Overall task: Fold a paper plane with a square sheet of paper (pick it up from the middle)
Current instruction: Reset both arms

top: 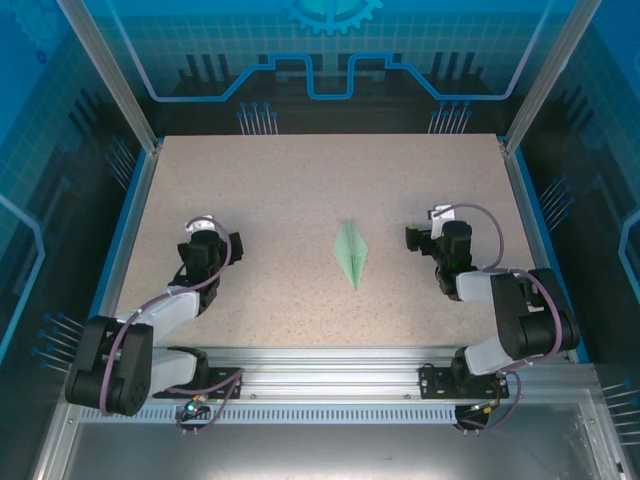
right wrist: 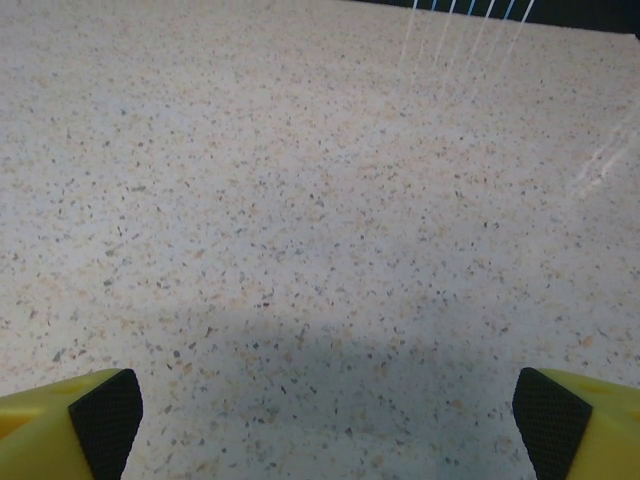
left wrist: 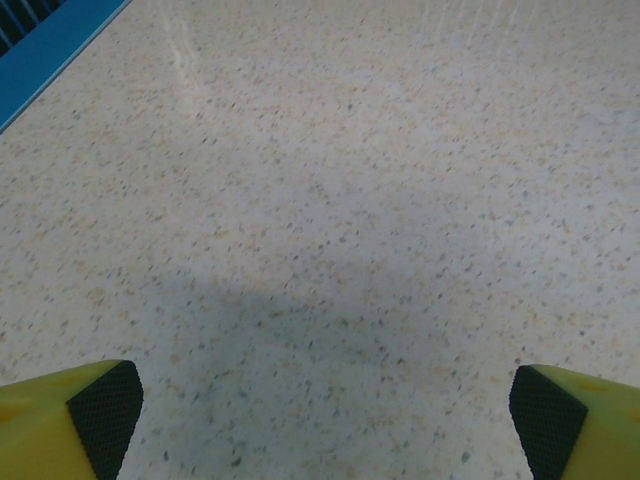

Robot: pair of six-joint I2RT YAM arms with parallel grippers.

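Evidently the folding looks done: your paper plane (top: 351, 255) lies flat on the counter (top: 280, 185), midway between its side edges. Left hand (left wrist: 327, 412) and right hand (right wrist: 327, 412) stand spread wide and empty, so next you need only stay clear of it.

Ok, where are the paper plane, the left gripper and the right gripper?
paper plane (top: 351, 255): top view, middle of its folded body.
left gripper (left wrist: 326, 420): left wrist view, midway between its open fingertips.
right gripper (right wrist: 328, 420): right wrist view, midway between its open fingertips.

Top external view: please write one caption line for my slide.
Folded paper plane lies on the speckled table between the left fingers and right fingers, open and empty.
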